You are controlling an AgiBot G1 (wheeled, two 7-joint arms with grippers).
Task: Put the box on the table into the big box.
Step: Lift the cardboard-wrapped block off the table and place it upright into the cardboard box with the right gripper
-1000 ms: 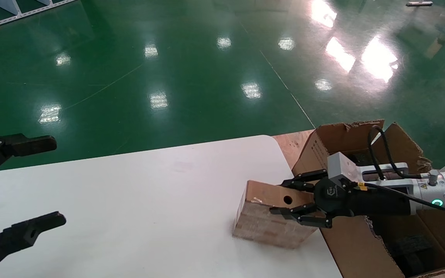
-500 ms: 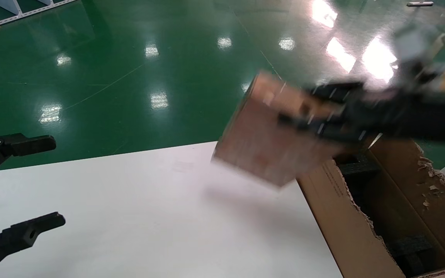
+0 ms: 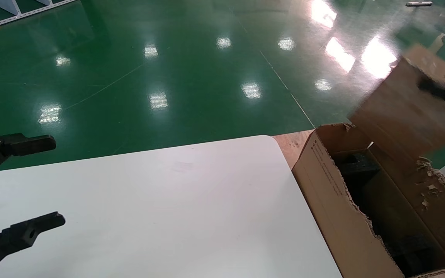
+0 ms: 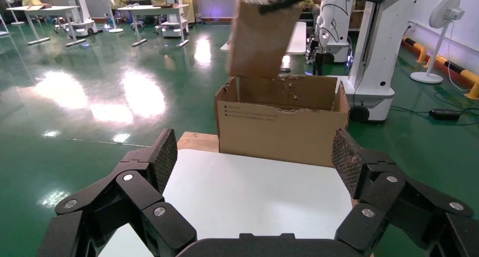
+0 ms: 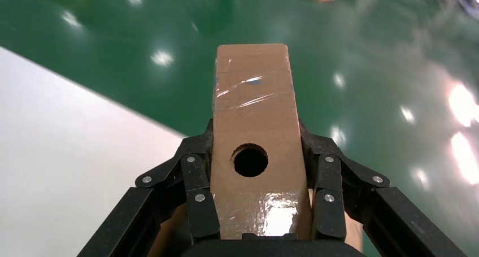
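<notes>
My right gripper is shut on the small brown box and holds it tilted in the air, above the far end of the big box. In the right wrist view the fingers clamp both sides of the small box, which has a round hole and clear tape on the face towards me. The left wrist view shows it hanging over the torn carton. Black foam lies inside the carton. My left gripper is open and empty over the white table at its left edge.
The big box stands off the table's right edge on a wooden board. Its near wall has a ragged torn rim. Glossy green floor lies beyond the table. A white robot base stands behind the carton in the left wrist view.
My right gripper has lifted the small box off the table and swung it up and to the right, over the big box. The left arm has not moved.
</notes>
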